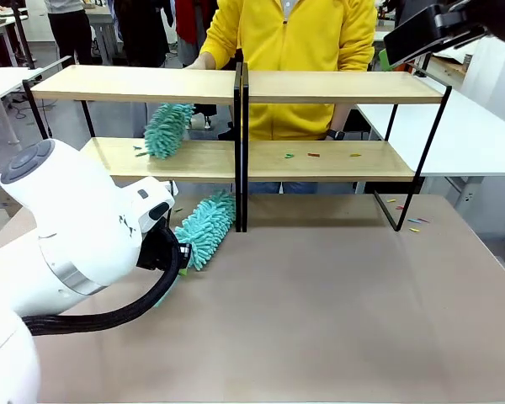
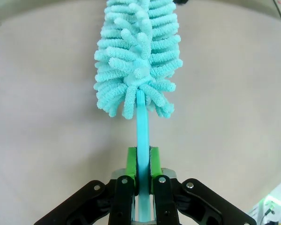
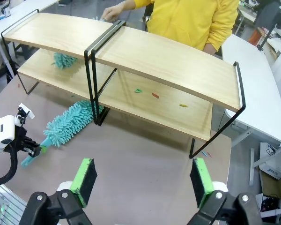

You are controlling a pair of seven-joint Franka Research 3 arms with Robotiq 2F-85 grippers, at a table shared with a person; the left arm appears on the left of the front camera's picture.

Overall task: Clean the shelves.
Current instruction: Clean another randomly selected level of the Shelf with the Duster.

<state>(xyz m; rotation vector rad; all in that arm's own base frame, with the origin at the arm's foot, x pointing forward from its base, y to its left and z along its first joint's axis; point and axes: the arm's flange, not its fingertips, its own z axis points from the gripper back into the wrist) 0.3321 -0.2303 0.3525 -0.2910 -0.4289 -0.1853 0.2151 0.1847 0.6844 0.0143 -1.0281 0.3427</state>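
Front view: the shelves (image 1: 135,84), 2 joined 2-tier racks of light wooden boards on thin black metal frames, stand across the far half of the tan surface (image 1: 337,320). A person in a yellow fleece top (image 1: 290,50) is just behind them. A fluffy teal chenille duster (image 1: 206,229) sits low over the surface, its head beside the foot of the middle frame posts; whether it touches the surface I cannot tell. The robot's left hand (image 2: 143,161) is clamped on its slim light-blue handle (image 2: 141,122), and the left wrist view has the green pads (image 2: 131,161) pressed to both sides of it. A second teal duster (image 1: 168,129) stands tilted on the lower left board, its tip near the board above; I cannot tell what holds it. The person's hand (image 3: 113,11) rests at the far edge of the upper left board. 3 small coloured scraps (image 1: 313,154) lie on the lower right board, and a few more scraps (image 1: 412,223) lie on the surface by the right frame foot. Right wrist view: the robot's right hand (image 3: 143,183) hangs high above the surface in front of the shelves, fingers wide apart and empty.
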